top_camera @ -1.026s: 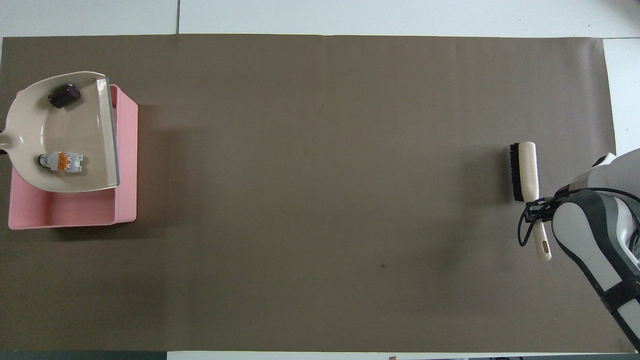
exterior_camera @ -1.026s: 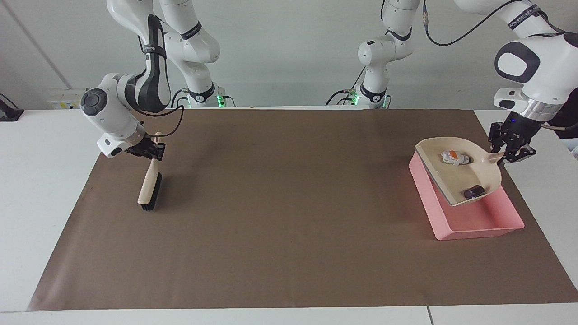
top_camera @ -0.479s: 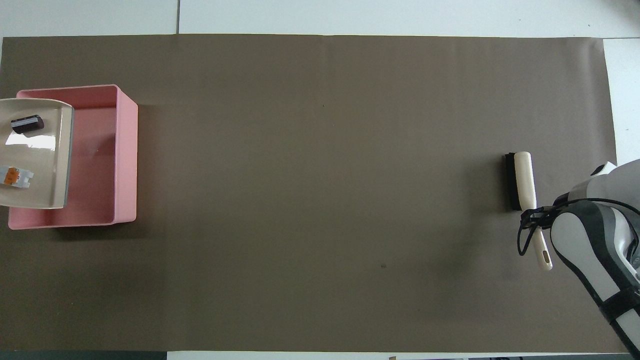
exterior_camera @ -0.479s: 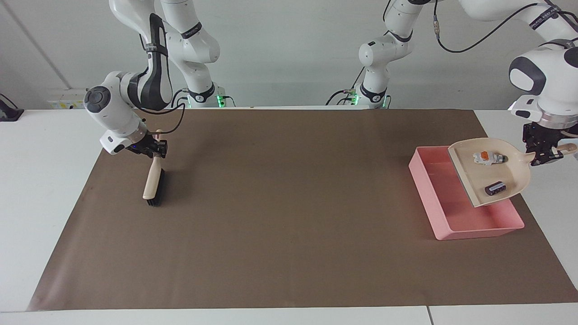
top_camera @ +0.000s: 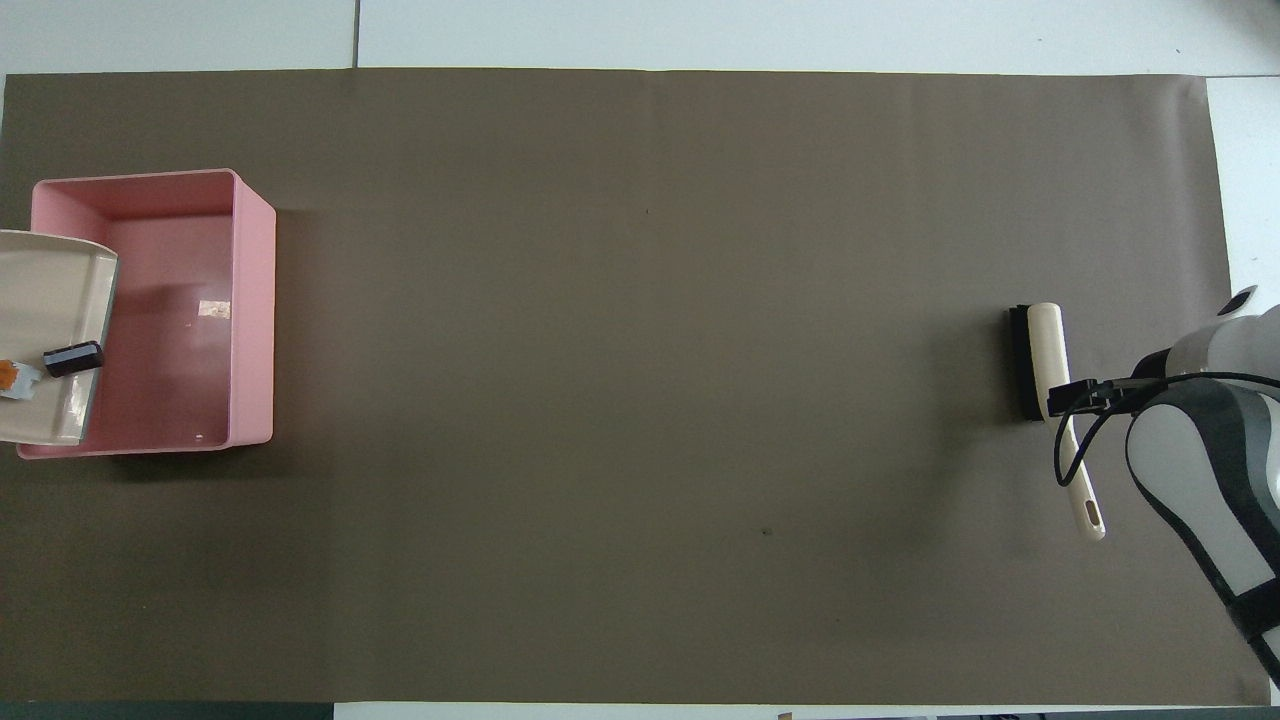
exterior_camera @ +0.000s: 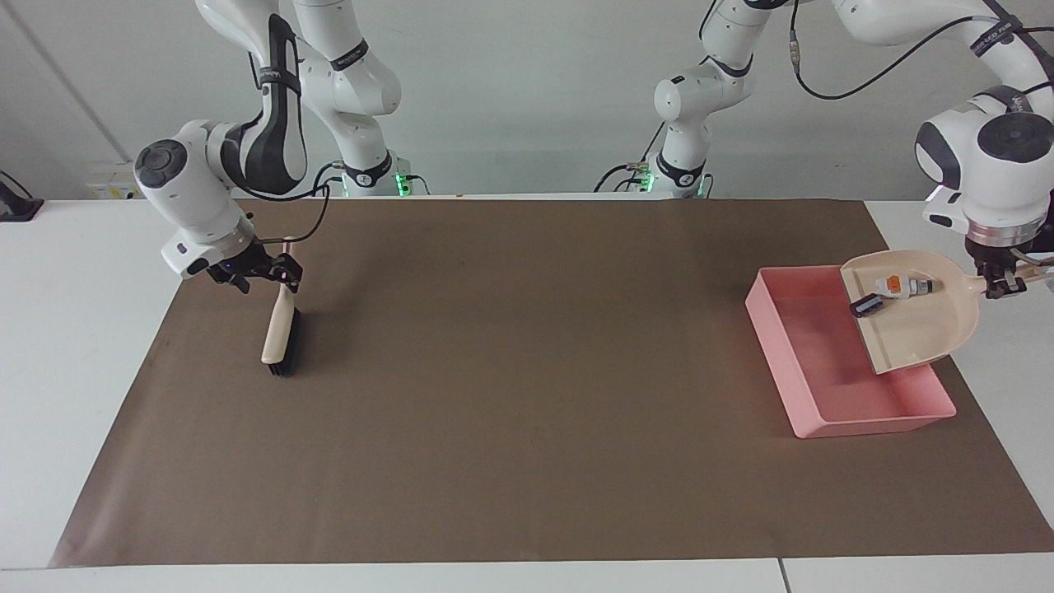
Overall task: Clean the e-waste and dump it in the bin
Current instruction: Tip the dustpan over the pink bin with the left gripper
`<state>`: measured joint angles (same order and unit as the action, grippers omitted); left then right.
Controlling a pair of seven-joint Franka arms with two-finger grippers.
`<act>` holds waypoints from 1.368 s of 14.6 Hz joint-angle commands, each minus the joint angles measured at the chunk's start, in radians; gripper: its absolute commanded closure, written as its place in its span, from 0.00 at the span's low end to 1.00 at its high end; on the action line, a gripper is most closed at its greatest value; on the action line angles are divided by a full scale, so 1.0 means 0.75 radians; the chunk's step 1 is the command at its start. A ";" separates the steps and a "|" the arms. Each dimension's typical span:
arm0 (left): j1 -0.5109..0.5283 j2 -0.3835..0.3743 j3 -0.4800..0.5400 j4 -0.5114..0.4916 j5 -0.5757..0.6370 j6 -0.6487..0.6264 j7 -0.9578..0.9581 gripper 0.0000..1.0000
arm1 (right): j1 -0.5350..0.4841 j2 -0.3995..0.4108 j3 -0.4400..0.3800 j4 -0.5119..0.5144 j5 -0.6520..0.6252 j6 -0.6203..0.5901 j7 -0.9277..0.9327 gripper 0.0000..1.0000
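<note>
A beige dustpan (exterior_camera: 922, 329) hangs tilted over the pink bin (exterior_camera: 811, 375), with my left gripper (exterior_camera: 1006, 284) shut on its handle. Both bits of e-waste lie in the pan: the white component (exterior_camera: 902, 286) with the orange mark sits near the handle, and the dark cylinder (exterior_camera: 866, 306) is at the pan's lowered lip. From overhead, the dustpan (top_camera: 50, 330) covers the bin's (top_camera: 190, 300) edge, with the cylinder (top_camera: 73, 358) and white component (top_camera: 15, 378) on it. My right gripper (exterior_camera: 255, 273) stands open above the brush's handle.
The brush (exterior_camera: 278, 333) lies on the brown mat (exterior_camera: 527, 395) toward the right arm's end, bristles down; in the overhead view the brush (top_camera: 1040, 360) points away from the robots. The mat covers most of the white table (exterior_camera: 74, 329).
The dustpan has shifted toward the left arm's end of the bin and tipped; the dark cylinder slid to its lip. My right gripper opened and let go of the brush.
</note>
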<state>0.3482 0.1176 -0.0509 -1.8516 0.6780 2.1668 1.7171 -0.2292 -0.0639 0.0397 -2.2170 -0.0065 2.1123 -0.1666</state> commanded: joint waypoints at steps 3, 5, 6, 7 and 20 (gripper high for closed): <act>-0.008 -0.034 -0.004 -0.035 0.184 -0.032 -0.203 1.00 | 0.019 -0.007 0.037 0.266 -0.018 -0.141 0.111 0.01; -0.012 -0.046 -0.012 -0.020 0.251 -0.091 -0.203 1.00 | 0.021 0.001 0.041 0.460 -0.050 -0.375 0.205 0.01; -0.041 -0.069 -0.016 -0.020 0.300 -0.115 -0.203 1.00 | 0.023 0.007 0.041 0.552 -0.077 -0.484 0.236 0.01; -0.055 -0.083 -0.014 -0.018 0.307 -0.138 -0.203 1.00 | 0.025 0.014 0.041 0.640 -0.085 -0.600 0.267 0.01; -0.384 -0.318 -0.032 -0.143 -0.233 -0.418 -0.158 0.99 | 0.109 0.001 0.029 0.755 -0.038 -0.777 0.322 0.01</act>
<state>0.1145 -0.0656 -0.0854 -1.8894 0.5581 1.8588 1.5928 -0.1824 -0.0573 0.0648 -1.6490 -0.0451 1.5160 0.0587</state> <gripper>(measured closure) 0.665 0.004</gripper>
